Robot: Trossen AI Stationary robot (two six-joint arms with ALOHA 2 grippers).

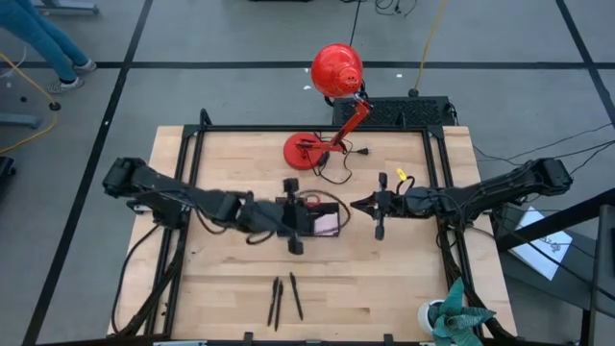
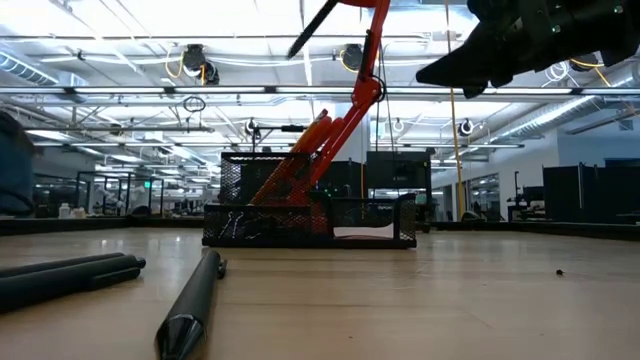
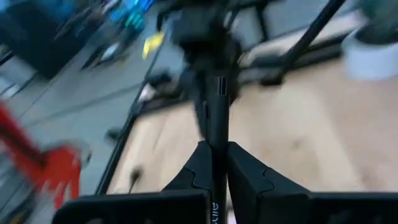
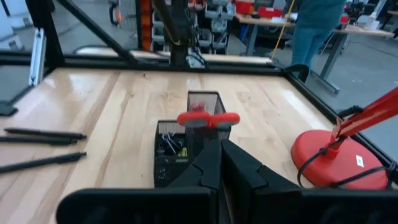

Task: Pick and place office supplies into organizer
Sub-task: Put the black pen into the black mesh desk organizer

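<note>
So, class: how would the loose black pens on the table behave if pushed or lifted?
The black pens look round and slim, so a push would probably roll them. They lie straight: likely stiff, light.

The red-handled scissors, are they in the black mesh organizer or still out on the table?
In. The red-handled scissors stand handles-up in the taller section of the black mesh organizer, seen in the right wrist view.

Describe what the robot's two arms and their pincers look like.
Both arms are dark, nearly black, built of jointed segments with black cables trailing near their bases. The left pincer and right pincer each end in two matte black, angular fingers with stepped edges. Small pale lettering shows low on the black pen held in the left one.
</note>
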